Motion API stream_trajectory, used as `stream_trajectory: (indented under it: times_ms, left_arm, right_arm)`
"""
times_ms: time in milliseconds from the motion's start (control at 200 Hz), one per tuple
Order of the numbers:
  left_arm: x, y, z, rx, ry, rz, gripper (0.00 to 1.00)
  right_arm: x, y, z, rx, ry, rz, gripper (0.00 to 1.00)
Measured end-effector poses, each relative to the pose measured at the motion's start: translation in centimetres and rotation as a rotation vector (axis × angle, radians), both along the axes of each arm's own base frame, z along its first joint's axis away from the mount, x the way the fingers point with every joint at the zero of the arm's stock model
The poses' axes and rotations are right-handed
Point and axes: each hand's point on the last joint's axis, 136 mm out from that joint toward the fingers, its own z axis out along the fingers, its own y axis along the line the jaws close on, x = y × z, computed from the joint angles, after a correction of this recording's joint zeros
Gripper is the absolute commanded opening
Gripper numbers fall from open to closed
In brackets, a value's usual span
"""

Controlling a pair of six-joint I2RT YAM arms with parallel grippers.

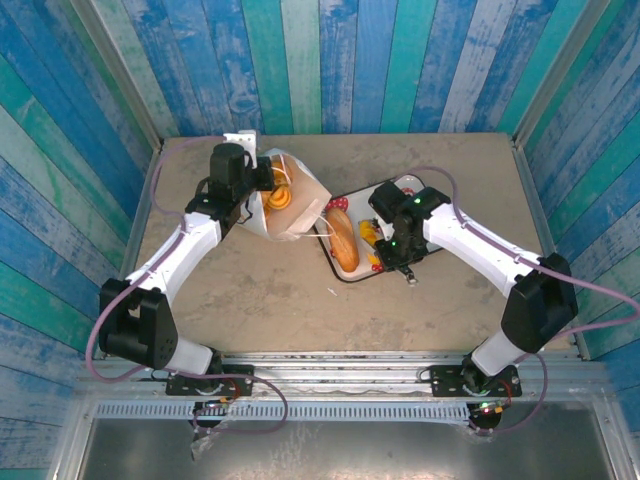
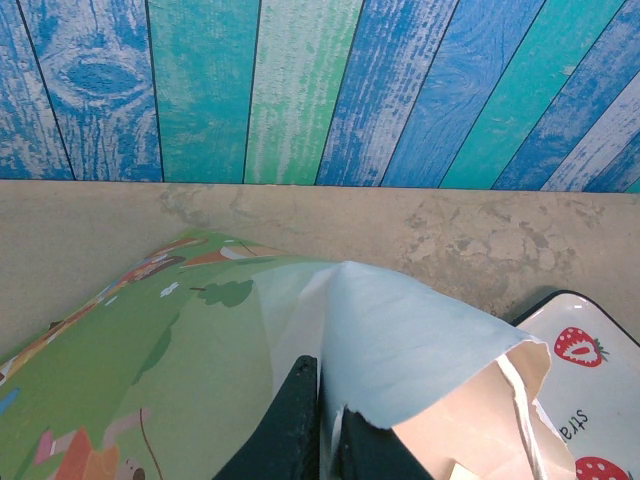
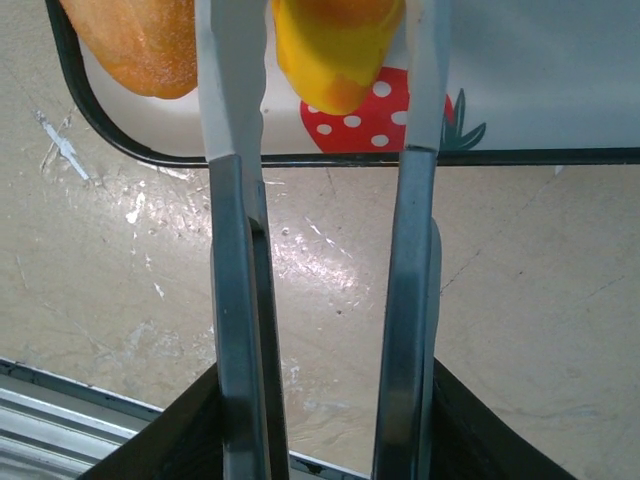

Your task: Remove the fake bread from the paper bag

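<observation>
- Table [image 1: 230,290]: both arms reach over its bare tan top.
- Paper bag [image 1: 300,210]: lies tipped at centre-left, mouth toward the tray, orange croissants [image 1: 280,197] inside it.
- Strawberry-print tray [image 3: 540,70]: just right of the bag.
- Left gripper [image 2: 322,400]: pinched together on the bag's white edge.
- Tan loaf [image 1: 343,242]: lies on the tray.
- Right gripper [image 3: 335,90]: fingers apart over the tray's edge, metal tongs between them, a yellow-orange croissant [image 3: 335,40] between the tongs' arms.

Blue/teal plank walls [image 1: 350,60] on 3 sides, scuffed beige tabletop [image 1: 250,290], metal rail [image 1: 350,358] nr front.
</observation>
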Motion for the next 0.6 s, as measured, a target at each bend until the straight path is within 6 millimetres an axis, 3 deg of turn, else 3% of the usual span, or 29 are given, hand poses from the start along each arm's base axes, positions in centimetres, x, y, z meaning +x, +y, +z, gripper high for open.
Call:
stream_trajectory:
  times_ms: [346, 601]
  left_arm:
    - [0.0, 0.0, 0.0, 0.011, -0.003, -0.004, 0.09]
    - [0.0, 0.0, 0.0, 0.014, -0.004, -0.005, 0.09]
  right_arm:
    - [-0.3, 0.4, 0.4, 0.03, 0.007, 0.009, 0.47]
    - [0.2, 0.9, 2.3, 0.079, -0.036, 0.011, 0.44]
